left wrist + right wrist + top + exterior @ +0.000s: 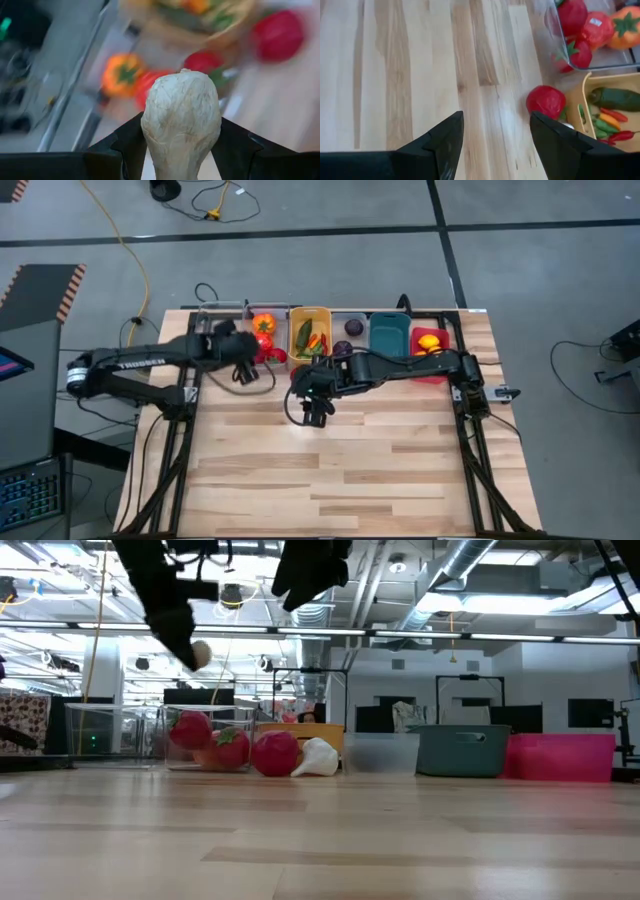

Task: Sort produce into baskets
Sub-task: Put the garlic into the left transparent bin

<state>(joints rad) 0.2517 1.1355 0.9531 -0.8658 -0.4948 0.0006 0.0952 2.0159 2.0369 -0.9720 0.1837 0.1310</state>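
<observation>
A white garlic bulb [181,117] is clamped between the dark fingers of the left gripper [243,369] and held in the air above the table's far left, near the clear bin [262,332] of red tomatoes and an orange pepper [121,74]. A loose red tomato [546,101] lies on the wooden table [340,470] just beside the orange-yellow bin [310,333] of chilies and green pieces. The right gripper [317,413] is seen above bare table, fingers spread and empty.
</observation>
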